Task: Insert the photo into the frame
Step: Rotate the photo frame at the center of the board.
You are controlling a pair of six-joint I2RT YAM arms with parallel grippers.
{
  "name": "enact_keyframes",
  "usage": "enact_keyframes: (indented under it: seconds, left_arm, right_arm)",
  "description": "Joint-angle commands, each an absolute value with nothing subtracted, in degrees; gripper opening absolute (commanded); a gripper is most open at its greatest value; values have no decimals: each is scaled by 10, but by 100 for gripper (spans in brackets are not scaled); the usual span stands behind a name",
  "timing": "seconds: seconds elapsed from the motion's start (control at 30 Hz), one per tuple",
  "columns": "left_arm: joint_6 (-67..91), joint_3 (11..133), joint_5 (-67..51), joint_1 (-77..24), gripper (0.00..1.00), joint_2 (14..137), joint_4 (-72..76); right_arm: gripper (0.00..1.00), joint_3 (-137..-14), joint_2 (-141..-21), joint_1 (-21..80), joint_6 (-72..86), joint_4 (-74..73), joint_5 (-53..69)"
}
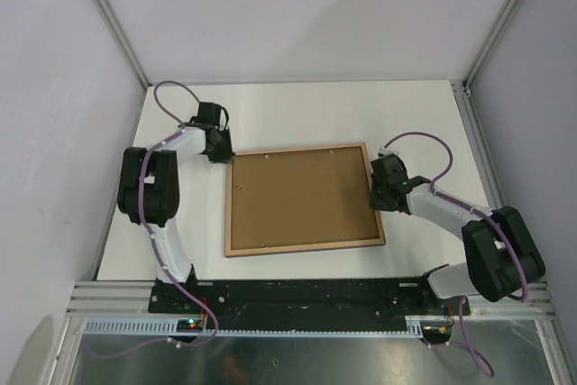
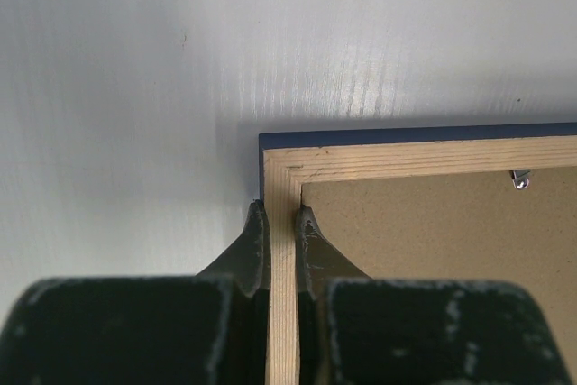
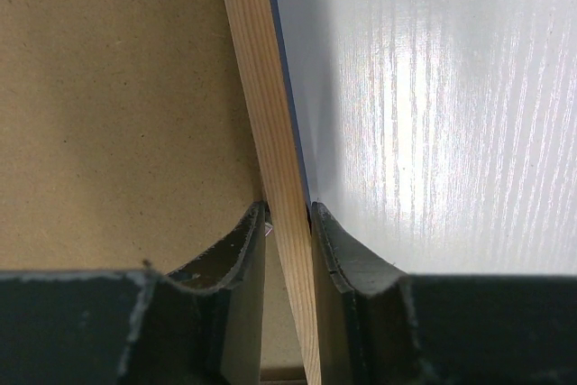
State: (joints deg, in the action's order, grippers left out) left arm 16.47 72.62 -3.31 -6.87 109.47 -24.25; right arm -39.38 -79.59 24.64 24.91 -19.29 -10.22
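White tabletop (image 1: 297,114) bears the frame (image 1: 302,247); left claw (image 2: 281,218) clamps one rail, right claw (image 3: 287,214) seemingly pinches the opposite.

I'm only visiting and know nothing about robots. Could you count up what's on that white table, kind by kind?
Robot arms: 2 (left arm, right arm)
Picture frame, lying face down: 1
Brown backing board inside it: 1
Total: 4
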Motion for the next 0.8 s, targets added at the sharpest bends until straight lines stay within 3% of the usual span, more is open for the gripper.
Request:
enact_keyframes:
  seconds: [0.0,0.33,0.47,0.63,0.77]
  left_arm:
    - [176,753,-35,-64,0,1094,-221]
    - [178,755,-49,-64,2,1094,-221]
    - [175,759,-51,-64,20,1083,-222]
    - [175,757,-58,-64,51,1060,-222]
    - [189,730,-53,-65,64,1023,-224]
  right_arm:
    - [0,-386,-798,240,254,-195,-98]
    - [0,-396,-818,222,257,-174,-91]
    - [0,-403,-822,215,255,-170,-90]
    - [0,-412,-828,212,253,-171,-92]
    - [0,-416,-832,210,253,-171,-91]
